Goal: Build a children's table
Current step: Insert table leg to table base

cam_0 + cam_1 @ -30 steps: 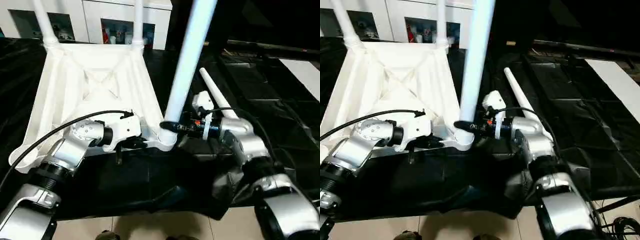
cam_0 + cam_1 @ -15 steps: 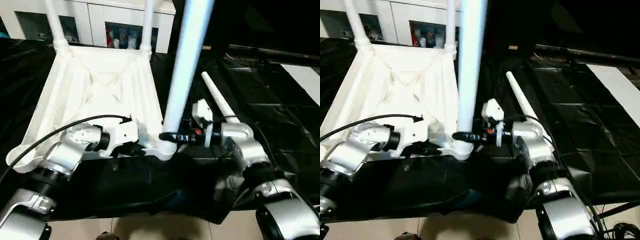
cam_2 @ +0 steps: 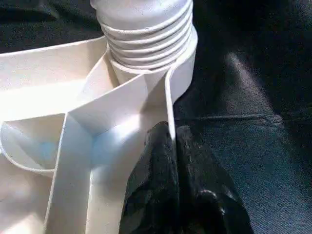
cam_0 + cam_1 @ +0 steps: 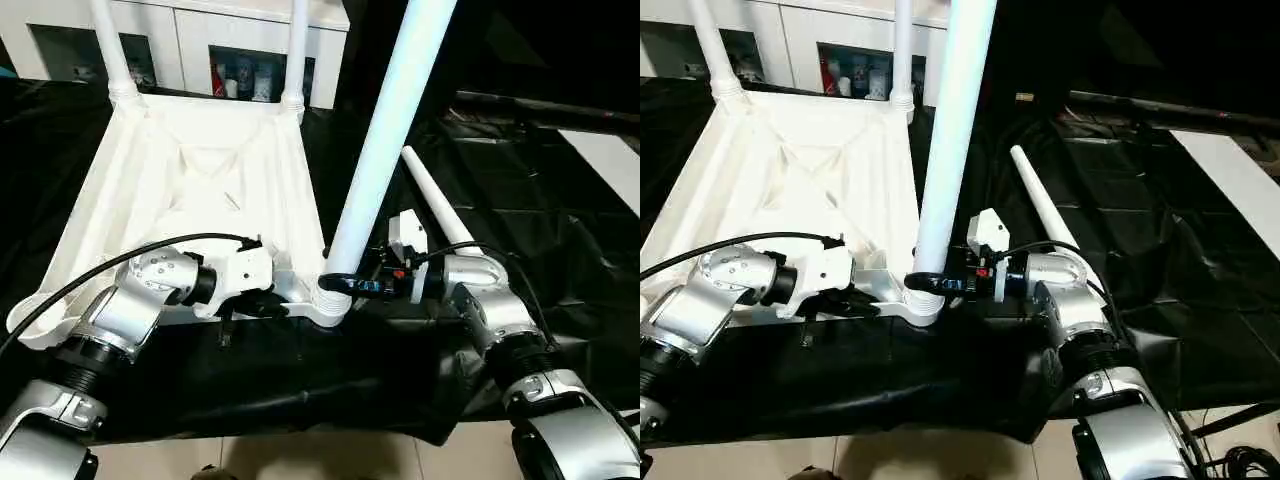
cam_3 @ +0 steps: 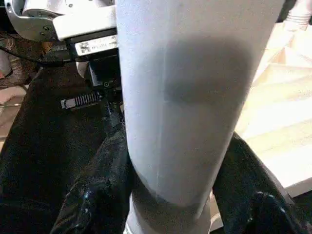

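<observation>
Black-draped table [image 4: 560,230] unchanged; right tool [image 4: 338,282] tilts gripped leg [image 4: 385,160] rightward.

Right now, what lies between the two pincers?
In the left eye view, the near corner socket of the tabletop, between left pincer and right pincer.

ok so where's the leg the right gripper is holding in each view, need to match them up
Left eye view: leg rises from the near right corner socket.
Right eye view: same leg, centre.
Left wrist view: its threaded base in the socket.
Right wrist view: its shaft between the right gripper fingers.
Shared landmark: the corner socket.
</observation>
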### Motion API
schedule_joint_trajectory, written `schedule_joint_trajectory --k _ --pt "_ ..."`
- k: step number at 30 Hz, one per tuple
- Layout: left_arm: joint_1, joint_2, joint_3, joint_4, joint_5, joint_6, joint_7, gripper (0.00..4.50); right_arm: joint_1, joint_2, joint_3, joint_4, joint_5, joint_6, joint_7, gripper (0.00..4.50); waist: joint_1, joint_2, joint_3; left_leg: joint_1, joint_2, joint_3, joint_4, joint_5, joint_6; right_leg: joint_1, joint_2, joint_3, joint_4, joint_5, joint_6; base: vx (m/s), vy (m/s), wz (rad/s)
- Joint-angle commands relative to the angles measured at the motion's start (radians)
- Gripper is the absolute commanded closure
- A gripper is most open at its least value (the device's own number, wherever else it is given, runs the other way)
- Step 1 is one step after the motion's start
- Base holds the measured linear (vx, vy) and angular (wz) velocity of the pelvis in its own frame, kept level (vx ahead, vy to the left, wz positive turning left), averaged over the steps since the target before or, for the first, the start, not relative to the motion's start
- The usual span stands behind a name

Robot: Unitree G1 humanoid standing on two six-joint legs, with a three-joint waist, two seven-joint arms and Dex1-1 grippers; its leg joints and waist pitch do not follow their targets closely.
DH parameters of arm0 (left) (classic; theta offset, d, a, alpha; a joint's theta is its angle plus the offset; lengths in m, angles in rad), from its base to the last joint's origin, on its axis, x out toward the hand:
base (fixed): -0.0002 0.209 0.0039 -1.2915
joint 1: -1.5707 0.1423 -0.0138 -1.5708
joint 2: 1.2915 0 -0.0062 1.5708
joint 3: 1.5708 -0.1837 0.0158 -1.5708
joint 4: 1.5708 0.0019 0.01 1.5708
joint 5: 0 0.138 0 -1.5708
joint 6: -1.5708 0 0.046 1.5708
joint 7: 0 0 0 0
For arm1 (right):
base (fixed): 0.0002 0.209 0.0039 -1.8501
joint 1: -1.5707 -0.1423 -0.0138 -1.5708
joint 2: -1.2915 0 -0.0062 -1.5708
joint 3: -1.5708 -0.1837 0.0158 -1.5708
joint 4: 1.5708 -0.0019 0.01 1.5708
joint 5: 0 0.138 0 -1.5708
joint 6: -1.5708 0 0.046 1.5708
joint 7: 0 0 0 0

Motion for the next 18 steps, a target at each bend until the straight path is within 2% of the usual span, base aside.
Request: schedule_joint_trajectory --k 1,6,8,9,12,13,14,15,16,17,18 --pt "-0.004 -0.019 -0.058 -0.041 -0.022 -0.053 -0.089 4.5 0.077 -0.004 0.095 0.139 -0.124 0.046 -0.017 2.66 0.004 0.032 -0.047 0.02 0.036 -0.019 -0.066 -0.293 0.013 0.029 -0.061 0.042 -0.067 -0.132 -0.234 0.0 0.0 0.0" --pt "-0.005 -0.016 -0.06 -0.039 -0.02 -0.051 -0.089 4.5 0.076 -0.004 0.097 0.148 -0.129 0.038 -0.019 2.66 0.005 0.03 -0.045 0.022 0.038 -0.02 -0.069 -0.324 0.004 0.026 -0.062 0.042 -0.071 -0.172 -0.226 0.0 0.0 0.0" --pt "-0.003 -0.004 -0.067 -0.038 -0.008 -0.045 -0.096 4.5 0.07 -0.002 0.097 0.157 -0.135 0.032 -0.028 2.66 0.005 0.027 -0.044 0.021 0.037 -0.021 -0.069 -0.325 0.004 0.025 -0.063 0.043 -0.072 -0.185 -0.219 0.0 0.0 0.0" --pt "-0.003 0.001 -0.071 -0.031 0.006 -0.036 -0.086 4.5 0.063 0.004 0.09 0.169 -0.136 0.028 -0.06 2.66 0.003 0.022 -0.043 0.02 0.037 -0.02 -0.069 -0.325 0.006 0.024 -0.062 0.043 -0.073 -0.19 -0.216 0.0 0.0 0.0" --pt "-0.004 0.005 -0.076 -0.005 0.035 -0.039 -0.06 4.5 0.046 0.018 0.069 0.204 -0.151 0.013 -0.178 2.66 -0.002 0.024 -0.035 0.021 0.038 -0.024 -0.076 -0.372 -0.008 0.018 -0.064 0.044 -0.082 -0.275 -0.199 0.0 0.0 0.0" --pt "-0.002 0.002 -0.075 0.009 0.044 -0.038 -0.043 4.5 0.039 0.026 0.052 0.222 -0.147 0.01 -0.228 2.66 -0.008 0.024 -0.025 0.023 0.036 -0.03 -0.08 -0.445 -0.024 0.013 -0.067 0.043 -0.092 -0.401 -0.174 0.0 0.0 0.0" --pt "-0.002 -0.001 -0.073 0.022 0.052 -0.035 -0.026 4.5 0.034 0.032 0.037 0.236 -0.143 0.012 -0.268 2.66 -0.011 0.025 -0.02 0.028 0.036 -0.035 -0.081 -0.495 -0.035 0.008 -0.07 0.042 -0.099 -0.484 -0.156 0.0 0.0 0.0" --pt "-0.002 -0.01 -0.067 0.04 0.063 -0.016 0.009 4.5 0.027 0.038 0.021 0.256 -0.143 0.017 -0.342 2.66 -0.018 0.024 -0.011 0.044 0.034 -0.051 -0.08 -0.608 -0.057 -0.004 -0.077 0.035 -0.122 -0.684 -0.093 -0.069 0.004 -0.11" --pt "-0.006 -0.023 -0.058 0.06 0.073 0.014 0.05 4.5 0.022 0.043 0.007 0.275 -0.143 0.026 -0.409 2.66 -0.021 0.026 -0.007 0.045 0.032 -0.057 -0.082 -0.633 -0.061 -0.004 -0.078 0.031 -0.128 -0.726 -0.076 -0.073 0.014 -0.18" --pt "-0.009 -0.031 -0.053 0.072 0.08 0.034 0.077 4.5 0.019 0.045 0.0 0.288 -0.145 0.031 -0.451 2.66 -0.03 0.027 -0.005 0.045 0.03 -0.07 -0.085 -0.677 -0.071 0.002 -0.077 0.015 -0.137 -0.792 -0.046 -0.073 0.014 -0.18" --pt "-0.016 -0.048 -0.042 0.09 0.084 0.074 0.117 4.5 0.013 0.051 -0.011 0.306 -0.147 0.036 -0.521 2.66 -0.033 0.035 -0.003 0.05 0.03 -0.076 -0.086 -0.71 -0.076 0.002 -0.078 0.006 -0.142 -0.799 -0.042 -0.079 0.032 -0.23"
